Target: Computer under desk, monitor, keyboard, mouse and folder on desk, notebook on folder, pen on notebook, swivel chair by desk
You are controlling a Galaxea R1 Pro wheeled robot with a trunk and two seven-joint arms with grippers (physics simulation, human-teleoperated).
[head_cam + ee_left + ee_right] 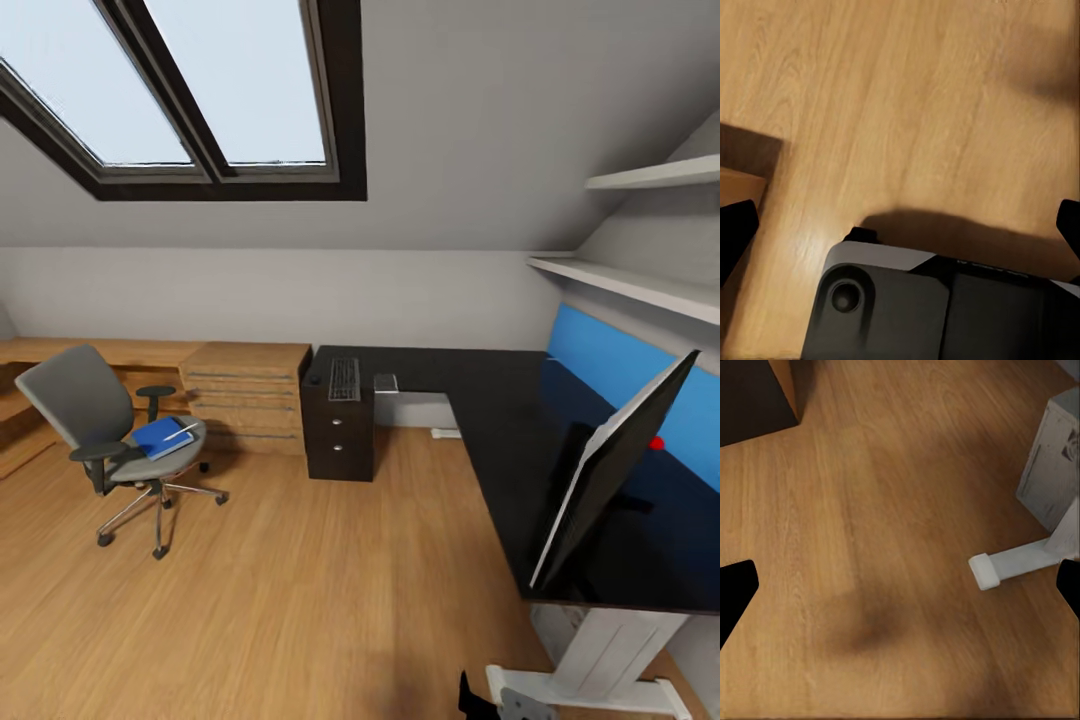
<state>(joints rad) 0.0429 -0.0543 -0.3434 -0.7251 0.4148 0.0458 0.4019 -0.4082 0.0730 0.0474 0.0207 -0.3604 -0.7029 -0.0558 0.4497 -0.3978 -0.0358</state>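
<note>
Folder waits on the chair, far left.
Blue folder (160, 437) lies on swivel chair (105, 440), nearer the left end effector (900, 225); both end effectors' fingers apart, empty.

Bright skylight (200, 90) daylight, soft floor (870, 547) shadows, glossy desk (520, 420) reflections, wide-angle edge stretching.

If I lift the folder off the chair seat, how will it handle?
The folder looks thin and flat, so probably light and somewhat bendy. A pen seems to lie on it and would likely roll off if tilted. The chair sits on casters, so pushing may shift it.
</note>
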